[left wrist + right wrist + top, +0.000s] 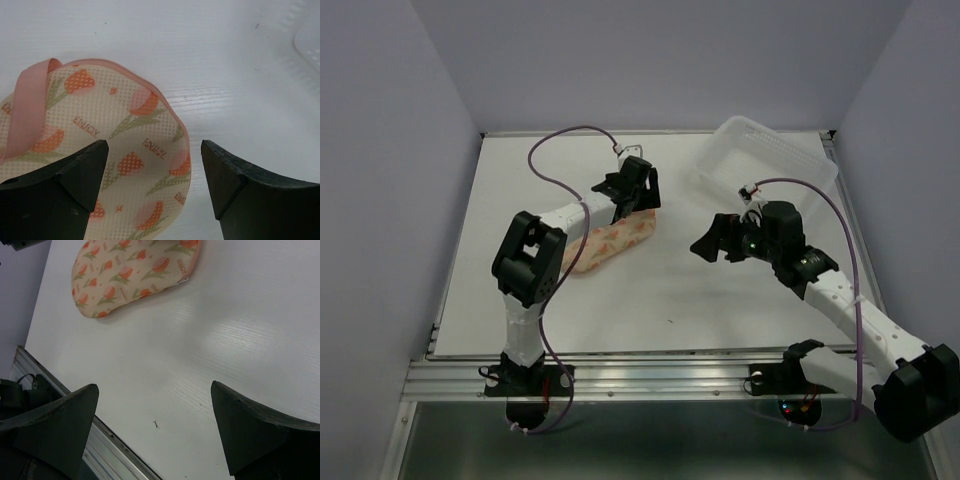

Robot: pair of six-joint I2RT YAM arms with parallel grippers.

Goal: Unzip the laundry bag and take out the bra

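I see the peanut-shaped cream-peach printed laundry bag (610, 243) lying flat on the white table (720, 300), at about 10 o'clock from its centre, with the pink rim shut as far as I can tell. My left gripper (632, 200) hangs over the bag's 1 o'clock end with its fingers wide, near the pink loop (30, 105). My right gripper (712, 242) sits well apart at the bag's 3 o'clock, also spread wide and holding nothing. A clear rectangular plastic tub (770, 160) lies at 1 o'clock.
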